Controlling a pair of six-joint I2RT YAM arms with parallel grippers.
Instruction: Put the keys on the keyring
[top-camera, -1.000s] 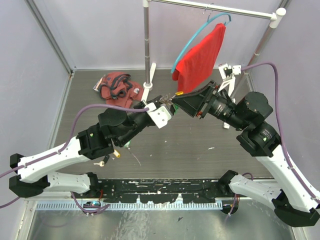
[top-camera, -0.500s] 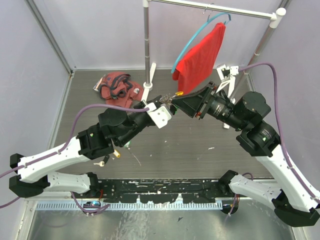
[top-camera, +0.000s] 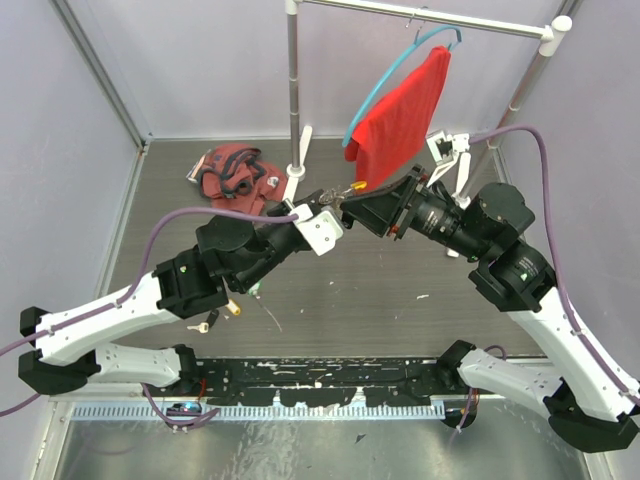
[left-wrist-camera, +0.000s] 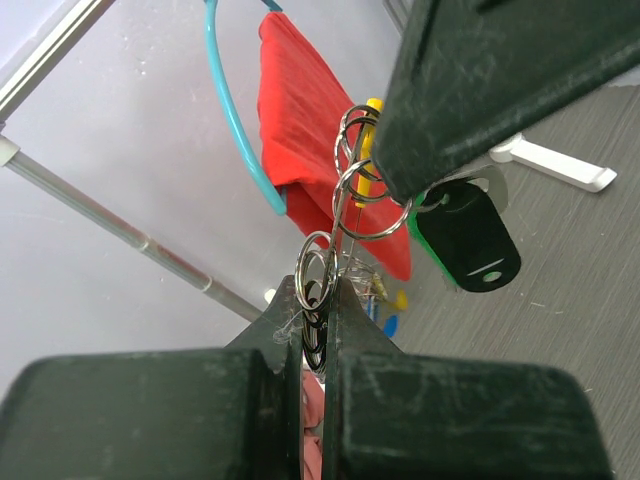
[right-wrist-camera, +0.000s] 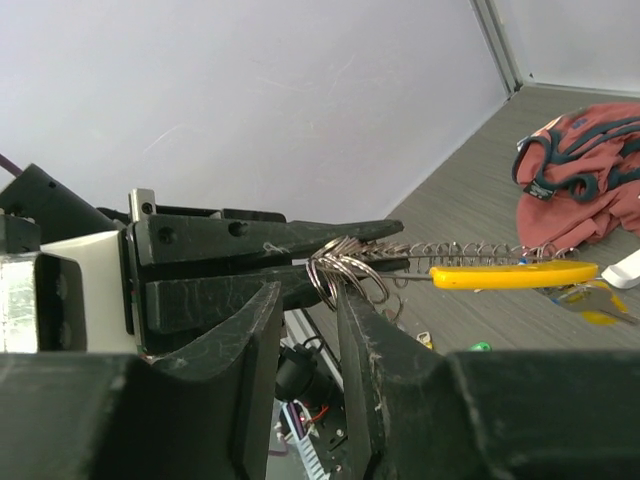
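Note:
My left gripper (top-camera: 328, 206) is raised above the table's middle and shut on a bunch of silver keyrings (left-wrist-camera: 318, 290). More linked rings (left-wrist-camera: 365, 190) stand up from its tips, with a thin wire and a yellow handle (right-wrist-camera: 512, 274). A key with a black, green-rimmed tag (left-wrist-camera: 466, 236) hangs by those rings, under my right gripper's finger (left-wrist-camera: 480, 90). My right gripper (top-camera: 347, 205) meets the left tip to tip; its jaws stand apart, with the rings (right-wrist-camera: 345, 268) at its fingertips against the right finger (right-wrist-camera: 372, 330). Loose keys (top-camera: 208, 322) lie on the table under the left arm.
A red cloth (top-camera: 400, 115) on a blue hanger (top-camera: 385, 80) hangs from a metal rack (top-camera: 293, 90) just behind the grippers. A crumpled red garment (top-camera: 232, 172) lies at the back left. Small green (right-wrist-camera: 482, 347) and yellow (right-wrist-camera: 425, 340) key heads lie on the floor.
My right arm has edged a little left and down toward the left gripper. The left arm and the rings it holds have stayed put.

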